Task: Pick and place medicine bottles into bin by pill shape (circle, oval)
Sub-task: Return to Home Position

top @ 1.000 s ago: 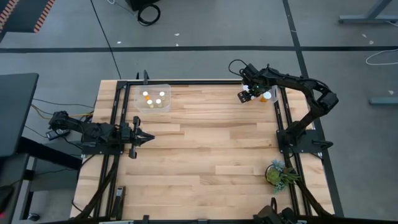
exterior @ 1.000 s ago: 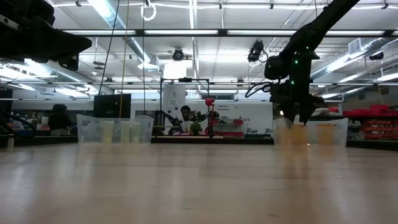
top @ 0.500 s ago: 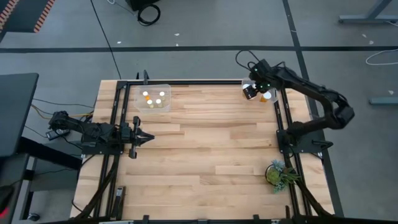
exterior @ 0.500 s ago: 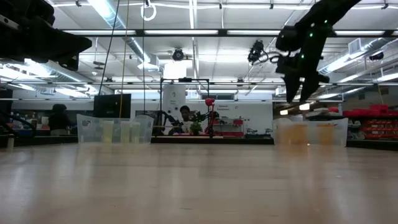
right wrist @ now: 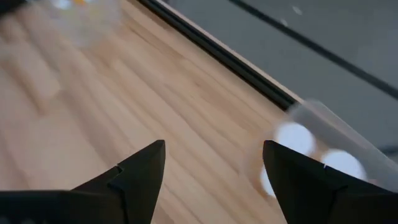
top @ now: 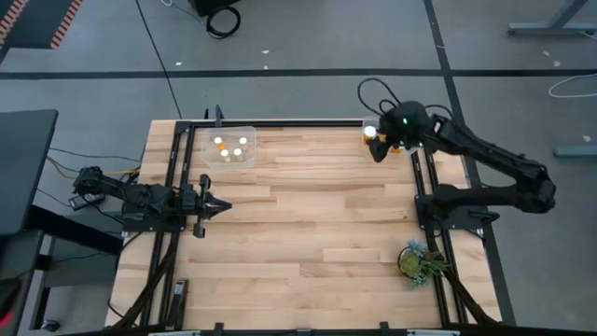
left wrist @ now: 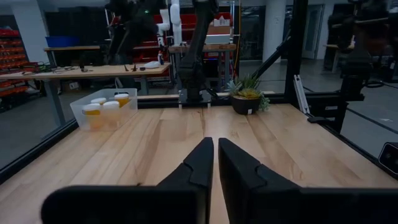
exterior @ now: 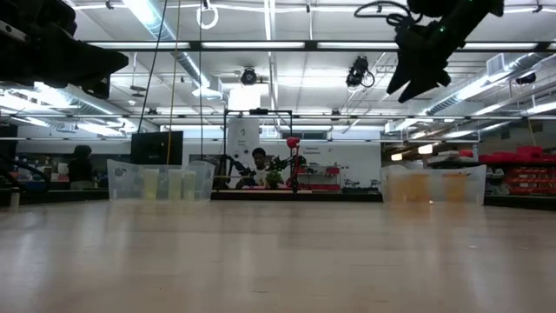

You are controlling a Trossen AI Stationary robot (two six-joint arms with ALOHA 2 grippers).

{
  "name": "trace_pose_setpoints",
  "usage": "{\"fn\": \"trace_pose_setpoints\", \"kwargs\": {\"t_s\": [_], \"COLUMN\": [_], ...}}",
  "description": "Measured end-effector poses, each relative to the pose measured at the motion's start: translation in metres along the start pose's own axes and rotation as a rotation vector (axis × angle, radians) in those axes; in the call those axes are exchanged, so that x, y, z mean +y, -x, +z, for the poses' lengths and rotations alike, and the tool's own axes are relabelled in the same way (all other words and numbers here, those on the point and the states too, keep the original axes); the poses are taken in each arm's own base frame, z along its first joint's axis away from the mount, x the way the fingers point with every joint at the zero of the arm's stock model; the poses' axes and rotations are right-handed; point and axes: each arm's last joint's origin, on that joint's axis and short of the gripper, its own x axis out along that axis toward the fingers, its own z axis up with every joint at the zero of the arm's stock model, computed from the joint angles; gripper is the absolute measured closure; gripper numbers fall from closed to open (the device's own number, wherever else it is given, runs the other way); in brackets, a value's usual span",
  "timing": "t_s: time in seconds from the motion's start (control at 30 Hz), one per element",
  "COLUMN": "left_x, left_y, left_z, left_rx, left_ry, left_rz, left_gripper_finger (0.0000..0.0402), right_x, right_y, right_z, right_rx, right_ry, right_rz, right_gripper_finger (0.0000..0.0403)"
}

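One wide wooden table [top: 308,233] fills the high view. Two dark arms work at it. The left arm [top: 131,198] lies low along the table's left edge, and the left gripper [left wrist: 215,144] points across the boards with its fingers drawn together and holding nothing. The right arm [top: 485,159] reaches over the far right corner. The right gripper [exterior: 417,74] hangs high above the right bin [exterior: 434,185], its fingers [right wrist: 140,168] spread wide apart and empty.

Two clear bins stand at the table's far edge, well apart: the left bin [top: 229,147] at the left end, the right one partly hidden under the arm. A small green plant [top: 417,261] sits near the right edge.

Four medicine bottles [top: 230,147] show white caps inside the left bin. More white caps [right wrist: 295,138] show in the right bin, but their number cannot be told.
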Motion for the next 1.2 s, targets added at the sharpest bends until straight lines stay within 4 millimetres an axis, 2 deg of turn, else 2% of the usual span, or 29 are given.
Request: {"fn": "trace_pose_setpoints", "kwargs": {"t_s": [0.37,0.5,0.7,1.0,1.2], "left_x": [0.000,0.000,0.000,0.000,0.000], "left_y": [0.000,0.000,0.000,0.000,0.000], "left_z": [0.000,0.000,0.000,0.000,0.000], "left_rx": [0.000,0.000,0.000,0.000,0.000], "left_ry": [0.000,0.000,0.000,0.000,0.000], "left_rz": [0.000,0.000,0.000,0.000,0.000], "left_gripper_finger": [0.0376,0.0373,0.0365,0.0378,0.0371], "right_x": [0.037,0.045,0.055,0.045,0.034], "right_y": [-0.012,-0.017,-0.017,-0.022,-0.034], "right_z": [-0.061,-0.084,-0.115,-0.156,-0.181], "right_rx": [-0.198,-0.240,-0.382,-0.471,-0.500], "right_ry": [0.109,0.159,0.241,0.267,0.246], "right_rz": [0.241,0.278,0.439,0.524,0.543], "right_gripper_finger": [0.0127,0.0127,0.0127,0.0127,0.0127]}}
